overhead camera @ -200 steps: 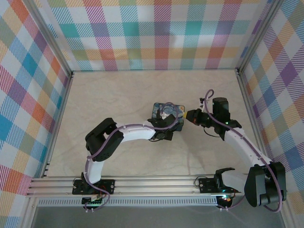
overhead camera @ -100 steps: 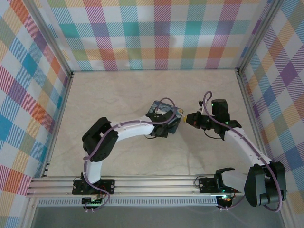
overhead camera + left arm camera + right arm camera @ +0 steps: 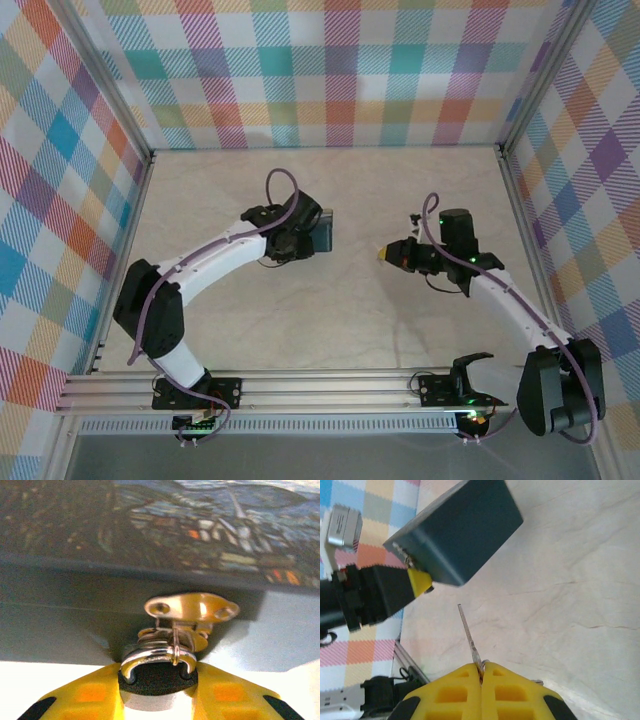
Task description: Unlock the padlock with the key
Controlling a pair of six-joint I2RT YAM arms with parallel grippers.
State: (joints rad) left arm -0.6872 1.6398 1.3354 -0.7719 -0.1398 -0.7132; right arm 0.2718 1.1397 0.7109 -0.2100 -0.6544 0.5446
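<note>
Between jaws, padlock [image 3: 157, 676] body half hidden; key [image 3: 469, 634] head hidden too.

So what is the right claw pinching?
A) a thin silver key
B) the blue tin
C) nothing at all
A: in the right wrist view, the right gripper is shut on the key, which sticks out from between its yellow fingers toward the tin.

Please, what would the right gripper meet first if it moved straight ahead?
Its key leads the right gripper toward the blue tin, likely its near edge; depth is unclear.
</note>
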